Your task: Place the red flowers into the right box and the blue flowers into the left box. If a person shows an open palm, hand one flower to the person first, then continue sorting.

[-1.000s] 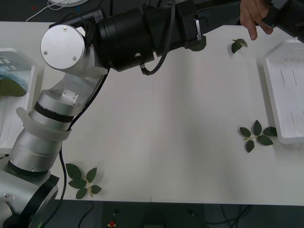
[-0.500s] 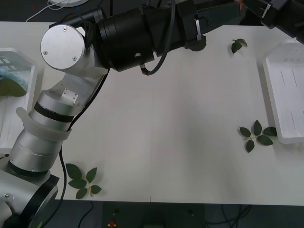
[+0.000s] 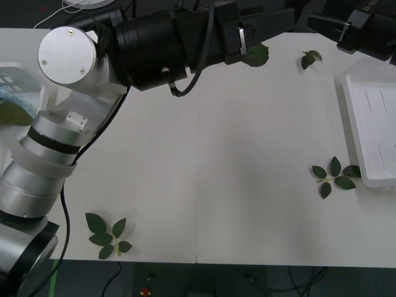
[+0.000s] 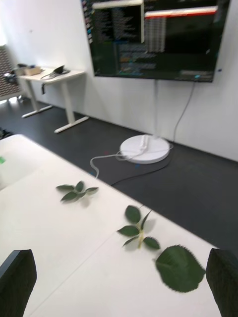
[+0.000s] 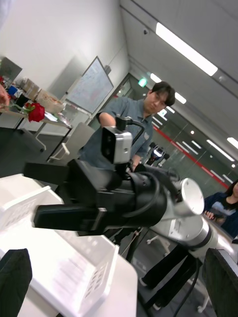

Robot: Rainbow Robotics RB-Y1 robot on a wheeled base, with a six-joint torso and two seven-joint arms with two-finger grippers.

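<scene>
Over the table (front view): the left arm (image 3: 154, 43) reaches across the far side towards the right; the right arm (image 3: 365, 31) sits at the far right corner.
Left box (image 3: 28, 83): at the table's left edge, with a blue flower (image 3: 11, 96) and a big green leaf (image 3: 13, 114) lying in it.
Right box (image 3: 371, 124): at the table's right edge (what shows of it is bare white).
Loose greenery: one leaf sprig (image 3: 335, 175) just beside the right box, another (image 3: 106, 235) near the front edge on the left, a curled leaf (image 3: 310, 59) and a broad leaf (image 3: 257, 55) at the far side.

Right wrist view, right gripper (image 4: 119, 285): fingers spread wide apart, gripping nothing, above the table's far edge.
Below it: two sprigs and the broad leaf on the white top; a dark screen (image 4: 153, 37) stands on a pole beyond.

Left wrist view, left gripper (image 5: 118, 285): fingers likewise wide apart, nothing between them.
Facing it: the right gripper, its black fingers parted, above the right box.
Red flower (image 5: 35, 112): off in the room beyond the right box, just beside a hand (image 5: 3, 96) at the frame's edge (whether the hand holds it, I cannot tell).
</scene>
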